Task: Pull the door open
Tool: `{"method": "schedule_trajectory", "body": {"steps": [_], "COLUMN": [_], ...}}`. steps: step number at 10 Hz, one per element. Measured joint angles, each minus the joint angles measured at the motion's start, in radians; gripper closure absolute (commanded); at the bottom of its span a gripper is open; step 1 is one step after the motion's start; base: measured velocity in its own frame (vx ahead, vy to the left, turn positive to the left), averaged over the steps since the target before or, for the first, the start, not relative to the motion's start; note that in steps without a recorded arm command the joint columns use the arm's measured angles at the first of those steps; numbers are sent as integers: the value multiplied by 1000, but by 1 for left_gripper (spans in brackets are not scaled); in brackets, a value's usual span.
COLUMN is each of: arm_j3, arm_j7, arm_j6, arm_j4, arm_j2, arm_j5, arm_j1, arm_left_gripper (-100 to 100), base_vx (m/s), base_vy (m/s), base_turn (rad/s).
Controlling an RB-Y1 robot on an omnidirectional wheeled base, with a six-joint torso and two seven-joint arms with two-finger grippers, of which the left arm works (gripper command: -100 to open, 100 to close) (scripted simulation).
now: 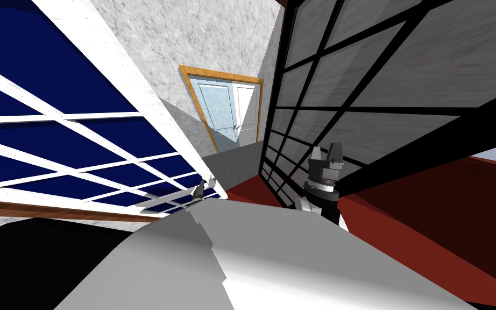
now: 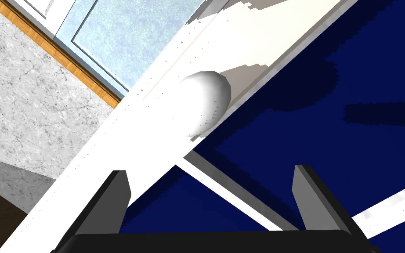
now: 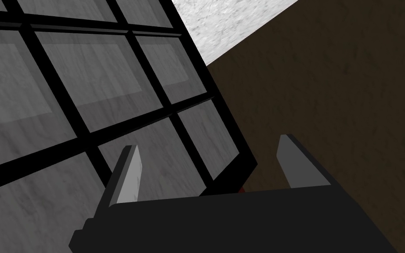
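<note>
Door (image 1: 69, 115), white-framed with dark blue panes. Head view: it fills the left side, with its top and far-left parts cut off by the edge. The left claw (image 1: 201, 189) appears very small at the door's near white edge, and its fingers are too small to read here. The right claw (image 1: 332, 153) stands raised before a black-barred panel (image 1: 349, 80) of grey panes, well apart from the door. A wood-framed doorway (image 1: 225, 107) lies far ahead between the two.

Left wrist view: the left claw's fingers (image 2: 116, 197) are spread wide. A round white knob (image 2: 206, 103) sits on the door's white frame, ahead of the claw and roughly in line with the gap between the fingers. Neither finger touches it.

Right wrist view: the right claw's fingers (image 3: 127, 175) are spread and hold nothing. The black-barred panel lies beyond one finger, and a dark brown surface (image 3: 329, 88) beyond the other.
</note>
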State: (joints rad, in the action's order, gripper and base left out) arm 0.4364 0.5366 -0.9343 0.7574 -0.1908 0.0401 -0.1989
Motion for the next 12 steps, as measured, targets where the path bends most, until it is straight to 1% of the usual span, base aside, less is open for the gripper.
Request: {"method": "schedule_trajectory", "body": {"steps": [3, 4, 5, 6, 7, 8, 9, 10, 12], "arm_j3": [9, 14, 19, 22, 26, 28, 33, 38, 45], "arm_j7": [70, 96, 125, 149, 176, 195, 221, 250, 301], "arm_j6": [-10, -16, -21, -25, -26, -29, -38, -42, -47], "arm_j4": [-4, -13, -11, -14, -8, -13, -23, -20, -22], "arm_j2": [-5, -9, -11, -13, -13, -15, -19, -20, -23], "arm_j5": [-22, -32, -46, -53, -63, -68, -78, -91, -107], "arm_j1": [-8, -9, -17, -19, -28, -28, -29, -36, -42], "arm_left_gripper": [-100, -100, -100, -100, -100, -100, -100, -100, -100], "base_vx": [-5, -10, -4, -3, -4, -4, -2, -6, -6], "base_vy": [-31, -49, -37, -36, -32, -30, -41, -37, -30], "base_turn": [11, 25, 15, 13, 10, 12, 26, 11, 9]}}
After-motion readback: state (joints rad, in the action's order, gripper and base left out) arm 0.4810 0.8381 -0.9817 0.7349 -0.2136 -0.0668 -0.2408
